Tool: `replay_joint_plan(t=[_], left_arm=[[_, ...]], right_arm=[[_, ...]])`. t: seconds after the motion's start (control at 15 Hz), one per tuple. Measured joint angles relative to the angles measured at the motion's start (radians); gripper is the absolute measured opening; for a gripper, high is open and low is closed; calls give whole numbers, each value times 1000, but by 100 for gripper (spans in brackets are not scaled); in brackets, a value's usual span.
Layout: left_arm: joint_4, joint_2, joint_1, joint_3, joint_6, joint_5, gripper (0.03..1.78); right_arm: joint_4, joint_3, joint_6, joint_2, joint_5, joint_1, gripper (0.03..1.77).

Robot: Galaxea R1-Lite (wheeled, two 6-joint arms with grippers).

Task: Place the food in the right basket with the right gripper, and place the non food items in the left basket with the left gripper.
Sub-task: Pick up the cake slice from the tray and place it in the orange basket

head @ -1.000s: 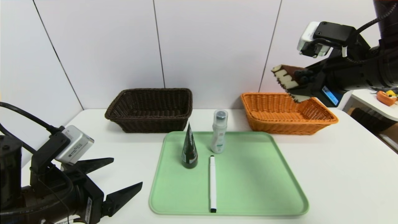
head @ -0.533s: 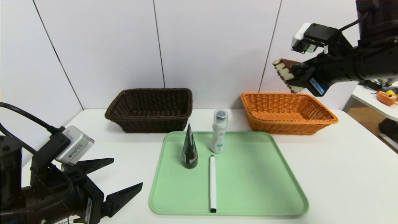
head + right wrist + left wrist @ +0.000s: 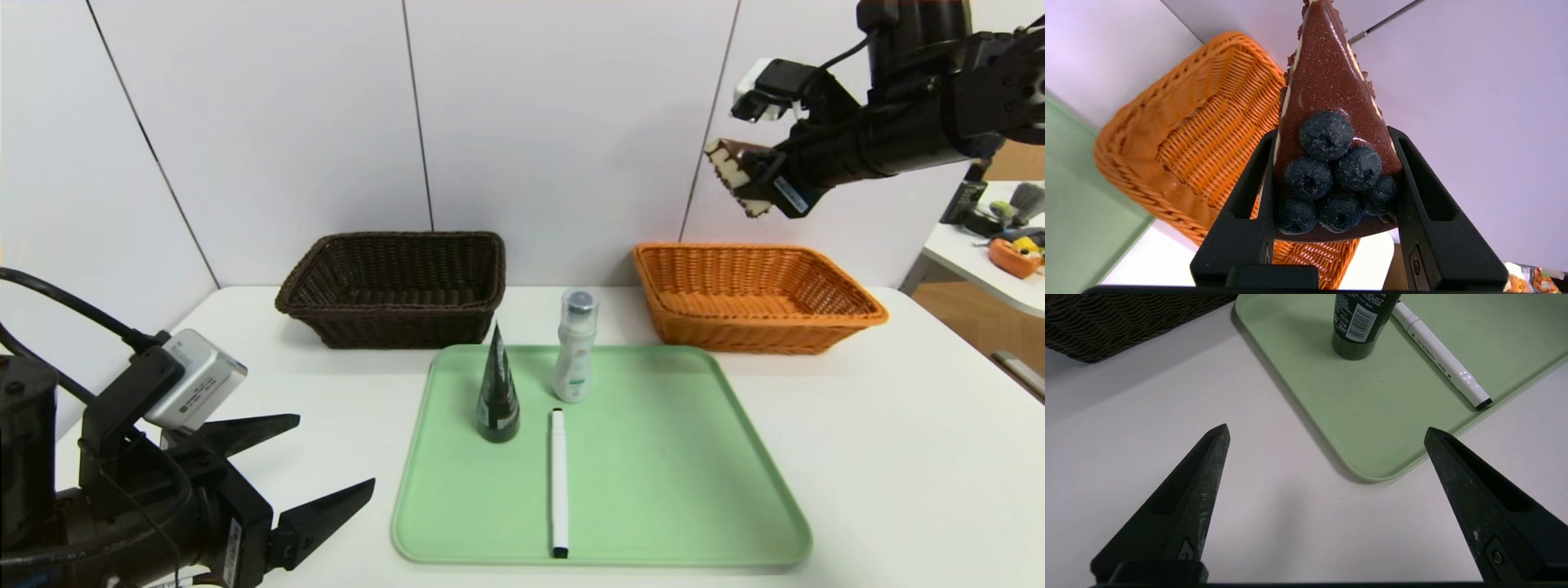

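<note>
Nearest, low at the left: left gripper parked over the bare white table, jaws spread wide and empty, aimed toward the near left corner of the green tray. On that tray, a white marker lying lengthwise away from the robot, a dark cone-shaped tube and a white bottle standing upright behind it. Farther back, brown basket on the left and orange basket on the right. High at the far right: right gripper clenched on the wide end of a chocolate cake slice, tip pointing forward, above the orange basket with a clear gap below. Likely next: lowering into that basket, then release.
</note>
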Motion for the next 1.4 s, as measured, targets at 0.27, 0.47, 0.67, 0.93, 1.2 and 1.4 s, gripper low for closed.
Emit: replay_joint_plan(t=[0.27, 0.47, 0.67, 0.93, 1.2, 1.4], left_arm=[[0, 0, 0, -1, 0, -2, 169], [0, 1, 0, 2, 0, -2, 169], [0, 8, -1, 2, 0, -4, 169], [0, 15, -7, 0, 0, -4, 169], [0, 19, -8, 2, -1, -4, 169], [1, 18, -8, 4, 0, -4, 169]], right_arm=[[24, -41, -37, 111, -14, -29, 81], [24, -44, -74, 163, -34, -47, 81], [38, -44, -82, 196, -67, -53, 81], [70, -43, -80, 216, -67, -54, 81], [87, -37, -77, 233, -64, -55, 81], [87, -25, -77, 248, -59, -55, 81]])
